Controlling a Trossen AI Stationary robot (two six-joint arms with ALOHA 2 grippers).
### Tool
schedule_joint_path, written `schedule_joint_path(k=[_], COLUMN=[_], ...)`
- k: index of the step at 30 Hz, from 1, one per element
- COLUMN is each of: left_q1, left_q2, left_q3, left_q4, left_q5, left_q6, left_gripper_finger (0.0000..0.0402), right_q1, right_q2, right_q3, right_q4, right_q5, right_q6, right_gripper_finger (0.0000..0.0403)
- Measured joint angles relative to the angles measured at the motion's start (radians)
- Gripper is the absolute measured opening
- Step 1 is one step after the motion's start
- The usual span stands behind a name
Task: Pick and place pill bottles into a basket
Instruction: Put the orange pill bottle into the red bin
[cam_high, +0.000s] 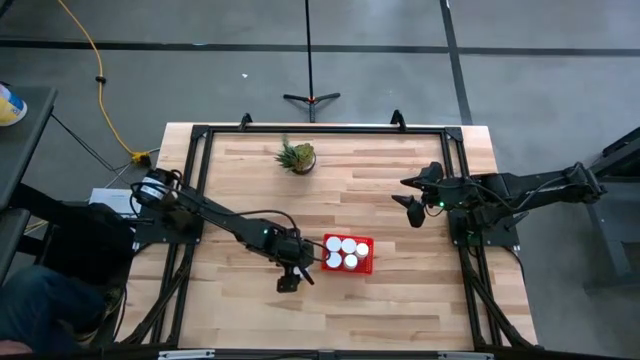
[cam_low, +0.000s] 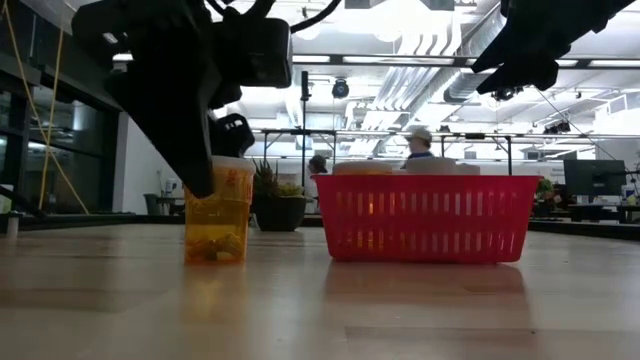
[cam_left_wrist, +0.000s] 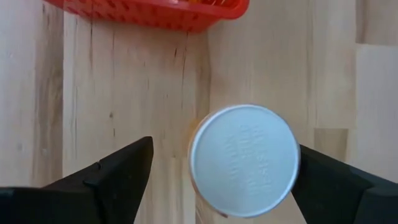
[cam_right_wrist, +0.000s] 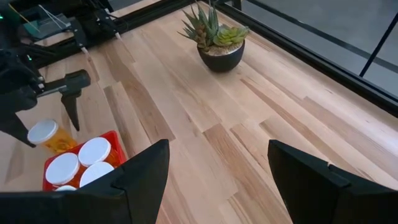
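Observation:
One pill bottle (cam_low: 218, 225) with an amber body and a white cap (cam_left_wrist: 244, 160) stands upright on its base on the table, just left of the red basket (cam_high: 368, 262). The basket holds several white-capped bottles (cam_right_wrist: 93, 151). My left gripper (cam_left_wrist: 227, 149) is open, pointing down, with one finger on either side of the standing bottle's cap. In the high view the gripper (cam_high: 295, 272) hides part of that bottle. My right gripper (cam_high: 412, 200) is open and empty, up above the table's right half. My left gripper stands open around the bottle's cap from above. One finger (cam_left_wrist: 323, 180) is right at the cap's edge and I cannot tell whether it touches. The other finger (cam_left_wrist: 118, 171) is clearly apart from it. The bottle stands upright on the table.
A small spiky green plant in a dark pot (cam_high: 297, 157) stands near the table's far edge. A black frame (cam_high: 200, 140) runs around the table. People show in the room beyond the table (cam_low: 415, 145).

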Motion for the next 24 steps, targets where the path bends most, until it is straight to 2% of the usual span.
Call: schedule_joint_path(k=[15,24], left_q1=[0.0,0.0], left_q2=[0.0,-0.001], left_q3=[0.0,0.0], left_q4=[0.023,0.049], left_q5=[-0.005,0.002], left_q6=[0.005,0.011], left_gripper_finger=[0.0291,0.0276], right_q1=[0.0,0.0], right_q2=[0.0,0.0], right_q3=[0.0,0.0], right_q4=[0.0,0.0], right_q5=[0.0,-0.001], right_q6=[0.004,0.004], right_gripper_finger=[0.0263,0.0263])
